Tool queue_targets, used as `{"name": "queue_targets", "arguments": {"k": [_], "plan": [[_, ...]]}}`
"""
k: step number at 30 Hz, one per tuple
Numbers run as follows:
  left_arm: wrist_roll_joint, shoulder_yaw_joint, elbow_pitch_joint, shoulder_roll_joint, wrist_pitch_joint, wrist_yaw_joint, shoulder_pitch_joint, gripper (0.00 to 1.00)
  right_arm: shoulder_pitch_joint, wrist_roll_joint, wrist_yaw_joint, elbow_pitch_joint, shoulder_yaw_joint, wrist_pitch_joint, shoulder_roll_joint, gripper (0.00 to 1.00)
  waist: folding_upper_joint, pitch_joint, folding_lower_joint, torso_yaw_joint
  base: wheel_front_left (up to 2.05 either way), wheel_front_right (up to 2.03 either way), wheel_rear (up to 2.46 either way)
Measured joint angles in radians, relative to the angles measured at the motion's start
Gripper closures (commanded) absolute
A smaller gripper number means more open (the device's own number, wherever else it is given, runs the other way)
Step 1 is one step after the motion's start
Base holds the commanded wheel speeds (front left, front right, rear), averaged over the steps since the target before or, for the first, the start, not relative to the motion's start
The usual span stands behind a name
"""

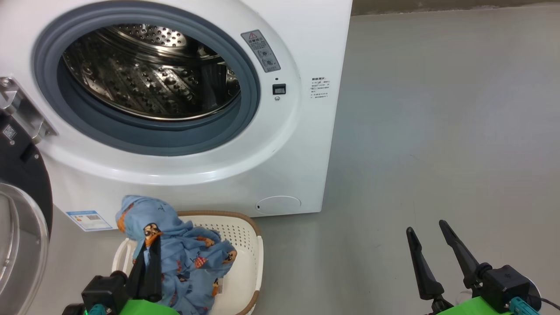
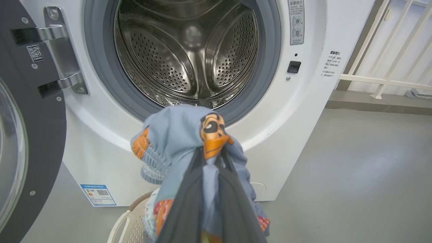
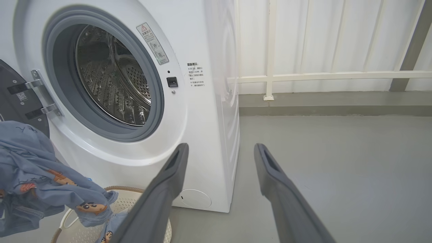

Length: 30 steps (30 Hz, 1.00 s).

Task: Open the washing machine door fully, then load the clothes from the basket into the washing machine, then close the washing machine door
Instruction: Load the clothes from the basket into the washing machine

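Between the left jaws, clothes (image 2: 175, 135)

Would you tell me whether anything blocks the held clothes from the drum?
Nothing visible does: the left gripper holds the clothes before the empty drum, and the washing machine door is swung aside.

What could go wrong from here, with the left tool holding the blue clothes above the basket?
The left tool pinches only one fold of the clothes; it may slip out. Fabric trailing into the basket might snag its rim and drag it along. Hanging cloth could drape over the grey seal instead of clearing into the drum, and jam the washing machine door later.
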Motion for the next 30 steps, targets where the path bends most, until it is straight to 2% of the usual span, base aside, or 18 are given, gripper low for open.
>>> {"name": "queue_targets", "arguments": {"k": [20,30], "plan": [[-0.008,-0.017,-0.007,0.001,-0.001,0.016,0.014,1.00,0.016,-0.004,0.000,-0.013,-0.002,0.007,0.005,0.00,0.0000,0.011,0.0001,0.005,0.00,0.00,0.00],[-0.030,-0.026,0.089,-0.015,-0.021,0.019,-0.088,1.00,0.012,-0.004,0.000,-0.038,0.001,0.009,0.005,0.00,0.0000,0.055,0.0001,0.003,0.00,0.00,0.00]]}}
